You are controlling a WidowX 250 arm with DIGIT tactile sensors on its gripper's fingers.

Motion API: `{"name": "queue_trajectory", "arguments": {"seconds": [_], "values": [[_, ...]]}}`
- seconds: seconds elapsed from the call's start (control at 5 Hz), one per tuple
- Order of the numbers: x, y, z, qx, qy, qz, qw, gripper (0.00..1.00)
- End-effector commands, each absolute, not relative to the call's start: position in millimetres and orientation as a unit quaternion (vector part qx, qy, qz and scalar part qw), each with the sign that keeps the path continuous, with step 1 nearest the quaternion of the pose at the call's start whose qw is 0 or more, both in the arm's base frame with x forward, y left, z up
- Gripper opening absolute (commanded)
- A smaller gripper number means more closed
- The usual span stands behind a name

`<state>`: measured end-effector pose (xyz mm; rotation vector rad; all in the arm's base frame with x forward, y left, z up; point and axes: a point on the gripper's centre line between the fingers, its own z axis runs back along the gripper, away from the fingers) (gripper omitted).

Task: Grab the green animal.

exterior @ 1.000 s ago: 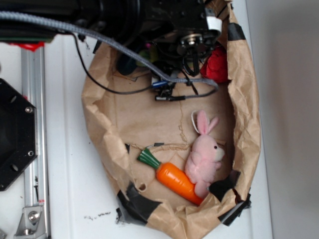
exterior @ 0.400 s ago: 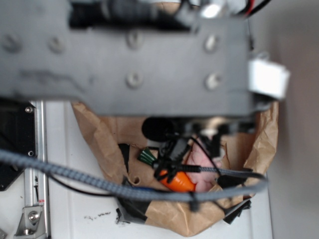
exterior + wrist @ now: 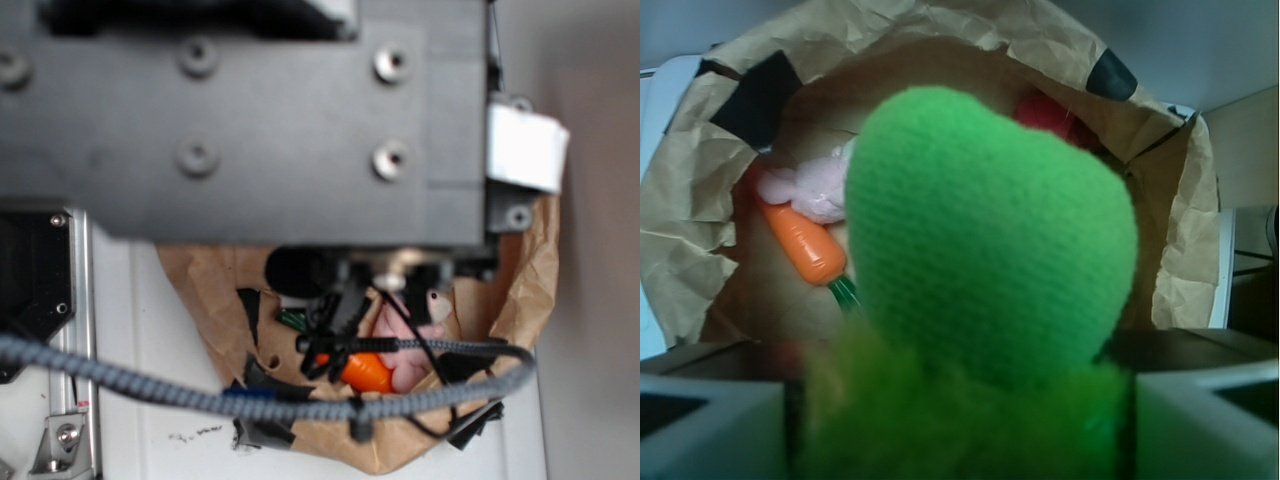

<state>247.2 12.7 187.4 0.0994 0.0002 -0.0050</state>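
The green animal (image 3: 990, 240) fills the middle of the wrist view: a smooth bright green rounded head above a fuzzy yellow-green body. That body sits squeezed between my two grey fingers (image 3: 710, 425), so my gripper (image 3: 960, 420) is shut on it, held up above the bag floor. In the exterior view the dark arm (image 3: 250, 120) covers the top half of the frame and hides both the gripper and the green animal.
Below lies a crumpled brown paper bag (image 3: 700, 180) (image 3: 200, 290) with black tape patches. Inside it are a pink plush rabbit (image 3: 815, 190) (image 3: 405, 320), an orange carrot (image 3: 805, 245) (image 3: 365, 372) and a red thing (image 3: 1050, 112). A metal rail (image 3: 70, 330) runs along the left.
The arm has risen from the back of the bag towards the exterior camera and now blocks most of that view. The rabbit and carrot have stayed where they were.
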Motion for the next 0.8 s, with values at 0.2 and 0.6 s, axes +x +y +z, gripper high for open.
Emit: {"name": "queue_trajectory", "arguments": {"seconds": [0.2,0.6], "values": [[248.7,15.9,197.3,0.051,-0.017,0.003,0.999,0.00],[242.4,14.4,195.5,0.072,-0.020,0.017,0.997,0.00]]}}
